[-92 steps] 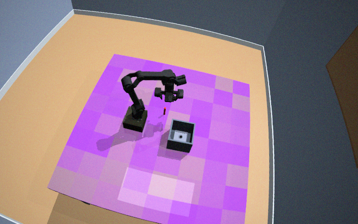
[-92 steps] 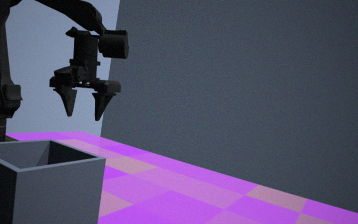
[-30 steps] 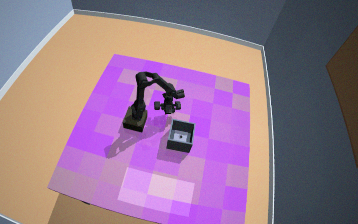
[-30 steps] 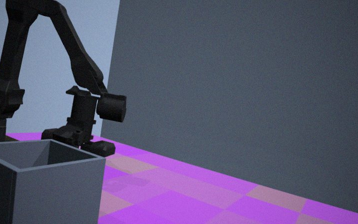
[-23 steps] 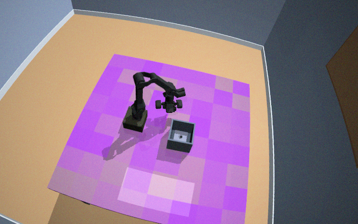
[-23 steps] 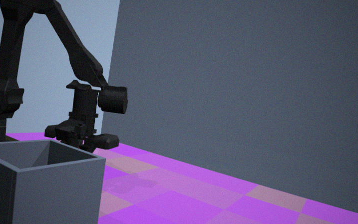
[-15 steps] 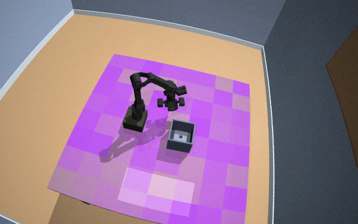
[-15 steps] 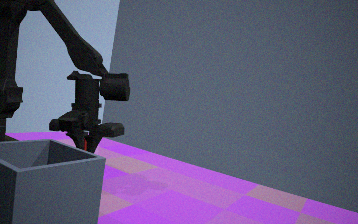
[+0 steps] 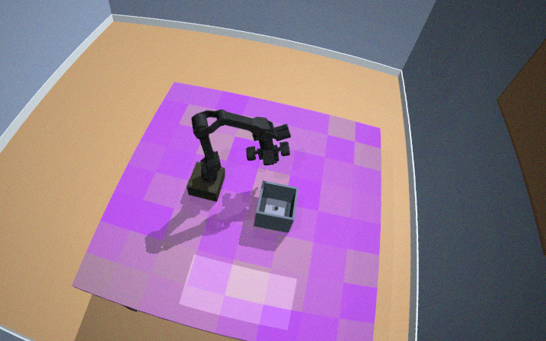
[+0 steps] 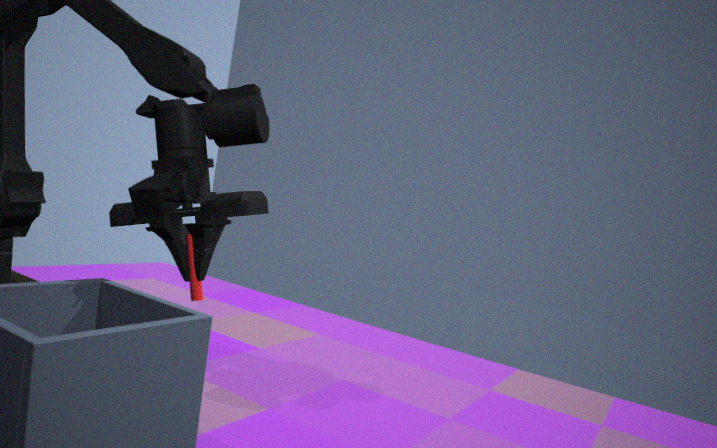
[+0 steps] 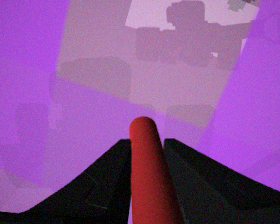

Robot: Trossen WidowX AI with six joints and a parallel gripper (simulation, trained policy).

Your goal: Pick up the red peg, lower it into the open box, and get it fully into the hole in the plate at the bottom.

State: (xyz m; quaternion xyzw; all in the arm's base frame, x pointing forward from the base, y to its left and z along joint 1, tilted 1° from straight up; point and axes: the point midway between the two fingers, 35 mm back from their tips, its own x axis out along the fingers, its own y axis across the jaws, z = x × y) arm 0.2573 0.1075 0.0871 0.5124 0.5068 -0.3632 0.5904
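Observation:
The red peg (image 10: 196,290) (image 11: 150,175) is between the fingertips of my gripper (image 10: 195,278) (image 11: 146,149), which is shut on it. In the exterior view the peg hangs slightly tilted in the air, its lower end below the fingertips, behind the box and at about the height of its rim. In the top view the peg is hidden by the gripper. The open grey box (image 9: 273,223) (image 10: 115,389) stands on the table. The light plate (image 9: 269,209) with a dark hole lies at the box's bottom. In the top view the gripper is at the box's far side, not over the opening.
The purple and pink checkered table (image 9: 338,237) (image 10: 377,389) carries the arm's base (image 9: 205,186) to the left of the box. The box's four walls stand high around the plate. Shadows of the arm fall on the table.

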